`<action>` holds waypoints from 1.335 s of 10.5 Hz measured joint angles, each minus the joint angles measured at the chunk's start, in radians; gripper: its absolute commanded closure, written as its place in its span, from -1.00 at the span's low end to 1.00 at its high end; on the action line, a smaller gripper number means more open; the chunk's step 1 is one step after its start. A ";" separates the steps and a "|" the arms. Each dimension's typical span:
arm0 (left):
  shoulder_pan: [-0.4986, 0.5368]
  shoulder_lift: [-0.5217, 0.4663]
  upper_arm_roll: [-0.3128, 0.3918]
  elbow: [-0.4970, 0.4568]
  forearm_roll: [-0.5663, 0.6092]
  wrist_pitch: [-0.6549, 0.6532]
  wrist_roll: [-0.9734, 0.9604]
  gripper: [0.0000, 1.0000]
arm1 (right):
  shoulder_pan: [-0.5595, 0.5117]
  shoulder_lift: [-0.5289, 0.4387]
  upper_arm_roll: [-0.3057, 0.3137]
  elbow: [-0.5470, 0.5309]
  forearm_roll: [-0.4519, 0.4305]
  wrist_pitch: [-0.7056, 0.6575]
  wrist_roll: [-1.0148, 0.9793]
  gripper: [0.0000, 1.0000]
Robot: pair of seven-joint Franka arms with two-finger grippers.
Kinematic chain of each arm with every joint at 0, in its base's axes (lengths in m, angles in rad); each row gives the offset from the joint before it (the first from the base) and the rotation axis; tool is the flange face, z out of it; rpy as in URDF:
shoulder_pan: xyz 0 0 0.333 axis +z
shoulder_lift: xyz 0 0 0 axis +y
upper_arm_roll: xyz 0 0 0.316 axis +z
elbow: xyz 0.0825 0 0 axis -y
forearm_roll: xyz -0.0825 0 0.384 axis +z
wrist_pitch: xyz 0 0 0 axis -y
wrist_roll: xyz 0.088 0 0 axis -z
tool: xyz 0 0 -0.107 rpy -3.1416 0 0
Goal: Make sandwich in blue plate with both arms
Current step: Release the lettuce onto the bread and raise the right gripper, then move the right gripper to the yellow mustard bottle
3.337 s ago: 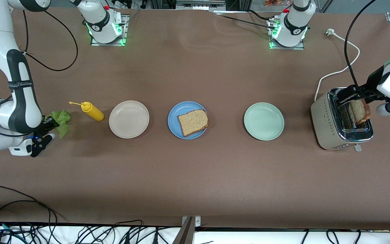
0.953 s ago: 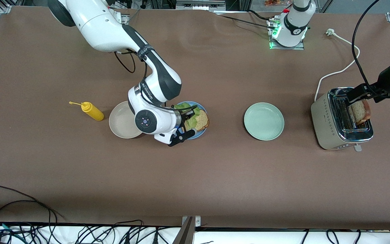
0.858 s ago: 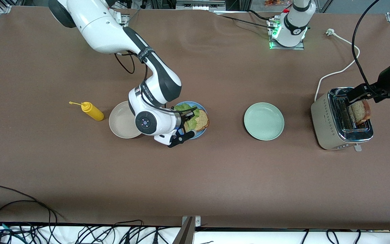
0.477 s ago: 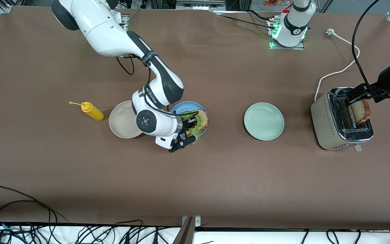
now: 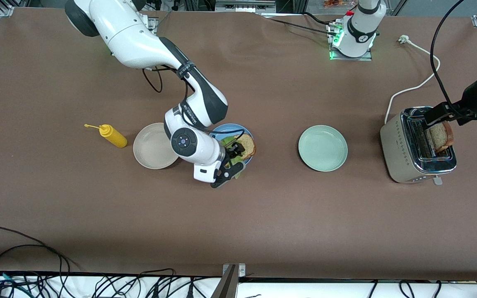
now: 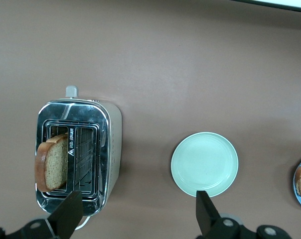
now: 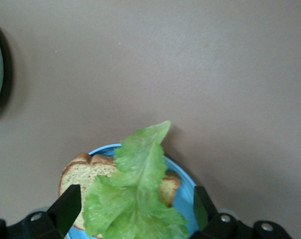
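The blue plate holds one slice of brown bread with a green lettuce leaf lying on it. My right gripper is over the plate's edge nearest the front camera. In the right wrist view it is open, with the lettuce lying free on the bread and plate between its fingers. My left gripper is over the toaster and is open. A second bread slice stands in the toaster slot.
A cream plate and a yellow mustard bottle lie toward the right arm's end. A mint-green plate lies between the blue plate and the toaster. The toaster's white cord runs toward the left arm's base.
My right arm carried the lettuce from beside the mustard bottle to the blue plate and let it go on the bread. My left gripper has stayed over the toaster.
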 measured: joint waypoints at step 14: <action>0.000 0.000 -0.002 0.001 0.000 0.000 0.000 -1.00 | -0.173 -0.505 -0.178 -0.367 -0.168 -0.472 -0.317 -1.00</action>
